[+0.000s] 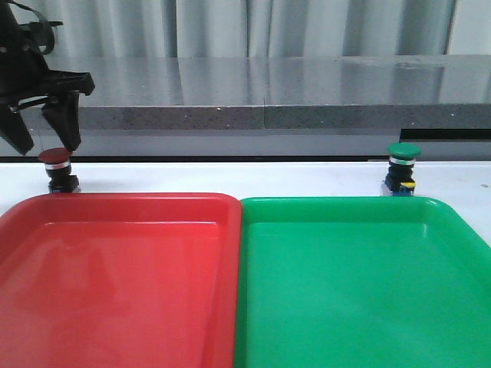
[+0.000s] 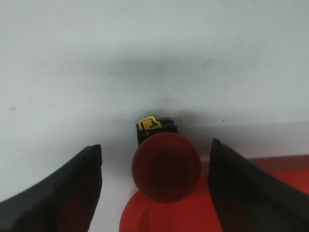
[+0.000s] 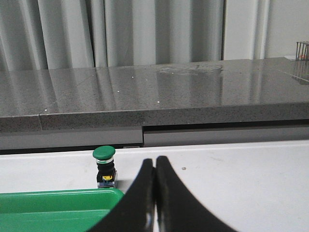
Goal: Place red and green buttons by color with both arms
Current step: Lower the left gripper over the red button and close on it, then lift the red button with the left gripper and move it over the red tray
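The red button (image 1: 55,169) stands upright on the white surface (image 1: 230,178), just behind the far left corner of the red tray (image 1: 115,268); it is near the tray's rim, but I cannot tell if it touches it. Its dark-red cap sits on a silver collar and a black body. The left claw (image 1: 47,130) hangs directly above this button with its two black fingers (image 1: 65,119) spread apart, so it is released and grips nothing. In the left wrist view the red button (image 2: 166,166) is seen from above between the two fingers (image 2: 67,193), with clear space on both sides, and a small yellow tab shows on its black body. The green tray (image 1: 360,284) lies beside the red tray, their long edges meeting in the middle. The green button (image 1: 403,169) stands upright on the surface just behind the far right part of the green tray, well apart from the red button. In the right wrist view the right claw (image 3: 155,193) is clenched, its two fingertips (image 3: 145,188) pressed together with nothing between them, and the green button (image 3: 105,166) stands free beyond it, close to the corner of the green tray (image 3: 58,205). Behind the surface runs a grey stone counter (image 1: 268,92), with pale curtains (image 3: 120,34) further back.
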